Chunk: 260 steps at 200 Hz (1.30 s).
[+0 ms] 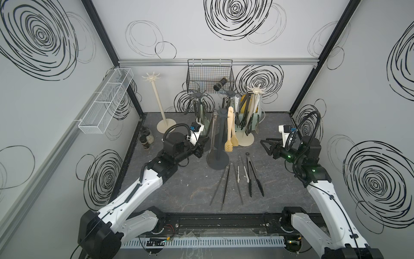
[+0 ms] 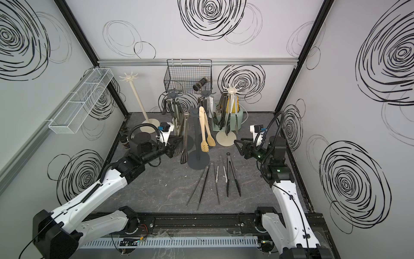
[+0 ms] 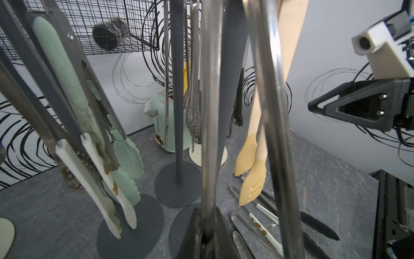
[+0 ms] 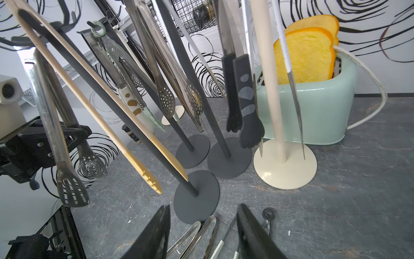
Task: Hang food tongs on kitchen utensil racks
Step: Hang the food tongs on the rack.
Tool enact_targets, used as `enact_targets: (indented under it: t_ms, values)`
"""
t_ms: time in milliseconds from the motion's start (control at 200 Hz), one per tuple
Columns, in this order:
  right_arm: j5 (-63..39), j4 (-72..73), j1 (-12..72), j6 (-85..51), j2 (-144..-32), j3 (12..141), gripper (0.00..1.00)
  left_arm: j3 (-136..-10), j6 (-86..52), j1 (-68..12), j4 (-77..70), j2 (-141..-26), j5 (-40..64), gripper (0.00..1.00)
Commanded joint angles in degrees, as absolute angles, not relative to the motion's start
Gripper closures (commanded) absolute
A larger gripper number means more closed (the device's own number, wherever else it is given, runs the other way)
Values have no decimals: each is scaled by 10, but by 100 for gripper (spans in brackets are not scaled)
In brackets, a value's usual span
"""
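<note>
- Grips the steel tongs (image 1: 212,134) in the left end effector (image 1: 205,143), fingers pressed together on one flat, polished arm.
- Holds them upright, just beside the pole of the front dark grey rack (image 1: 220,134), slotted spatula tips hanging low near its round flat base, upper end near the star-shaped hook crown. Cannot tell whether hooked there.
- Hanging on the other side of that pole: the beige wooden tongs (image 1: 230,125), wide and smooth, one tip cut like a fork, the other a plain paddle.
- Hovers the right end effector (image 1: 264,145) to the right of the racks, fingers spread apart and apart from every pair of tongs.
- Lying on the dark, marbled surface (image 1: 179,190) between the two arms, below and left of the right end effector: a slim dark pair (image 1: 225,186) like long tweezers, small white-handled pairs (image 1: 238,174), and a black-tipped pair (image 1: 259,187) with a ring at its top.
- Standing behind: two more dark grey racks (image 1: 198,95) and a cream rack (image 1: 255,89), hung with black, steel and pale green tongs.
- Well apart at the back left: a second cream rack (image 1: 158,98).
</note>
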<state>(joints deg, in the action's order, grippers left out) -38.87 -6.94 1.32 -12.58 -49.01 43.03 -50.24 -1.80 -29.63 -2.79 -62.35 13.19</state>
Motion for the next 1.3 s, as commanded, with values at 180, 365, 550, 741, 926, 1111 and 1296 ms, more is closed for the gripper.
enact_targets:
  t_ms: [180,365,550,741,926,1111,1296]
  values:
    - [-401,-69,10,-116,-479,421,48,-495,9,-303,18,-657,116,94]
    - [-401,-68,10,-116,-479,418,48,-495,14,-302,21,-664,108,85]
    - [-401,-67,10,-117,-478,416,48,-497,14,-302,19,-672,107,82]
    - [-399,-67,10,-115,-478,415,47,-497,13,-302,17,-675,109,81]
    - [-398,-67,10,-115,-479,412,47,-496,11,-302,21,-670,108,75]
    - [-390,-74,10,-116,-482,409,46,-494,-3,-302,51,-644,87,61]
    - [-354,-112,12,-119,-490,405,47,-469,-48,-304,93,-595,57,57]
